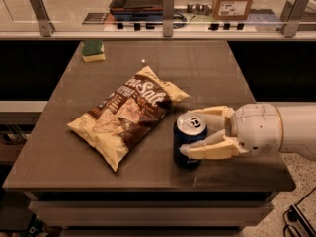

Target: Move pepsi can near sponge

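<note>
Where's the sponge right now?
In the camera view the sponge sits at the far-left corner of the table, beyond the chip bag; the hand clasps the pepsi can near the front right.

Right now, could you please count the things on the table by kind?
Can: 1, gripped by the gripper near the table's front edge
Chip bag: 1
Sponge: 1
Total: 3

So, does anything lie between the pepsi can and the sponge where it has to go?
Yes: the chip bag lies flat across the straight line from the pepsi can to the sponge at the far left corner. Nothing separates the gripper from the can; its jaws grip it from both sides.
</note>
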You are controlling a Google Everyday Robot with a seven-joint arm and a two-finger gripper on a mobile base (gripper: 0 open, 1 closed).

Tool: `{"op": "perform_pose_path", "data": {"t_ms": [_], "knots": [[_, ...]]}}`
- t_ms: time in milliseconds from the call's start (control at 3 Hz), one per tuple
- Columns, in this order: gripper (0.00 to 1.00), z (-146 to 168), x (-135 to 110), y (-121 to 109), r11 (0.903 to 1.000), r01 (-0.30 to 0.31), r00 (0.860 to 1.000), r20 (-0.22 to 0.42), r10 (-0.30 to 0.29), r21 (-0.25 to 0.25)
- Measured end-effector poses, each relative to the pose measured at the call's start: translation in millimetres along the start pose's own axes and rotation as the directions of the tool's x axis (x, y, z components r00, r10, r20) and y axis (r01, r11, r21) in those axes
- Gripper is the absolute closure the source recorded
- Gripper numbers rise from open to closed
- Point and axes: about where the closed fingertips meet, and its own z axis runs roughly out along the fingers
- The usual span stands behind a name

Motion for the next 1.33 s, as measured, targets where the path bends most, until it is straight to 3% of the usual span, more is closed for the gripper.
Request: {"op": "perform_pose_path", "data": {"t_ms": [667, 1333], "knots": [[1.00, -15.9, -16.2, -17.9, 0.9993, -0.018, 1.000, -0.010, 0.018, 0.032], [1.00, -53.3, -62.8, -81.9, 0.9807, -0.041, 0.999, 0.019, 0.038, 0.191]]}}
